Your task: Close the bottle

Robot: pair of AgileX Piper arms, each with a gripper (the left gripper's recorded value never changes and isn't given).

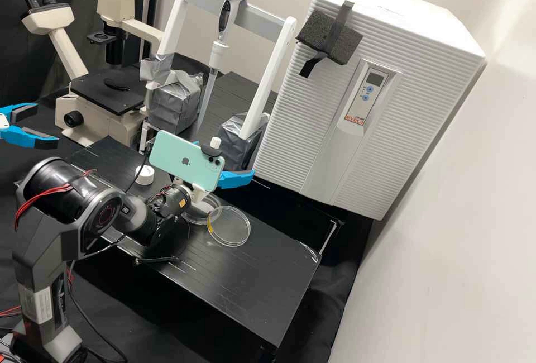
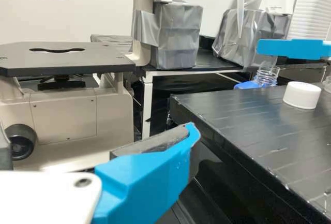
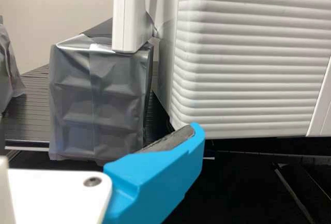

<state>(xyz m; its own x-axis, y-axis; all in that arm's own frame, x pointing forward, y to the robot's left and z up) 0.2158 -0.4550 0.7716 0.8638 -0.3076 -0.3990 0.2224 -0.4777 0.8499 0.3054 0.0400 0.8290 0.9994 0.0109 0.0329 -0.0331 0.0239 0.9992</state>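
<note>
A clear bottle with an uncapped threaded neck stands at the far side of the black platform. In the left wrist view it appears between the two blue fingers of my right gripper, which are apart; I cannot tell whether they touch it. In the high view a teal phone on the right wrist covers the bottle, and one blue finger sticks out past it. The white cap lies on the platform near its left edge. My left gripper hangs open at the far left, off the platform, holding nothing.
Two clear petri dishes lie mid-platform beside the right wrist. A microscope stands at the back left, a pipette stand with taped grey feet sits behind the platform, and a large white ribbed machine is on the right.
</note>
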